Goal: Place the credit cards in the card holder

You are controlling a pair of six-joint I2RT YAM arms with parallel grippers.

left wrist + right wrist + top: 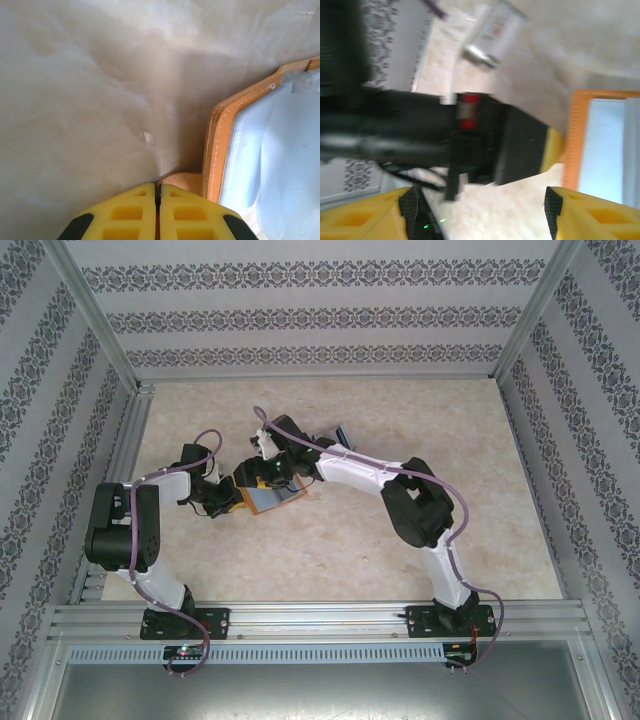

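Note:
The card holder lies open on the table, orange-brown with pale clear sleeves inside. My left gripper is shut on its small leather tab at the left edge, and shows low beside the holder from above. My right gripper stands open over the table just behind the holder, nothing between its fingers. The holder's orange rim is to its right. The left arm's camera, silvery, shows blurred in the right wrist view. Cards lie behind the right arm.
The beige table is walled by patterned panels on three sides, with metal rails along the left side and the near edge. The left arm's black body crosses the right wrist view.

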